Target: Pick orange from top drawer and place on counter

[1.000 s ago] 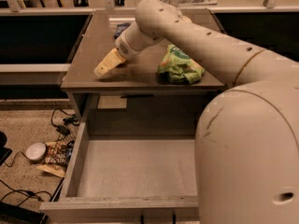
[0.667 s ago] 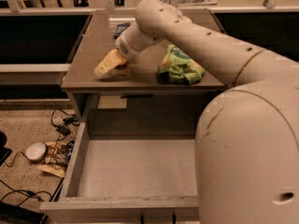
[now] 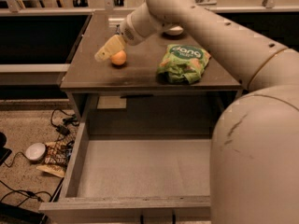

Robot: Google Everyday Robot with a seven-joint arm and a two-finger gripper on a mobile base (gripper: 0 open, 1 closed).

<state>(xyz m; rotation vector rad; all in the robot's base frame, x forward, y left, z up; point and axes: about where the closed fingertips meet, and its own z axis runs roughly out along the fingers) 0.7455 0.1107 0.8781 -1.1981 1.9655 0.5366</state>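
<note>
The orange [image 3: 118, 58] rests on the counter [image 3: 140, 76], on its left half. My gripper [image 3: 104, 54] hangs just above and to the left of the orange, its cream fingers [image 3: 108, 48] open and beside the fruit, not around it. The top drawer [image 3: 126, 203] is pulled out below the counter, and its speckled grey floor is bare. My arm reaches in from the upper right and fills the right side of the view.
A crumpled green snack bag [image 3: 183, 63] lies on the right half of the counter. A white object [image 3: 175, 30] sits at the back, partly behind my arm. On the floor left of the drawer lie cables [image 3: 63, 125], a white disc [image 3: 35, 151] and a packet [image 3: 52, 162].
The gripper has lifted slightly up and back from the counter. The orange, hidden at the gripper before, now shows sitting free on the counter beside it.
</note>
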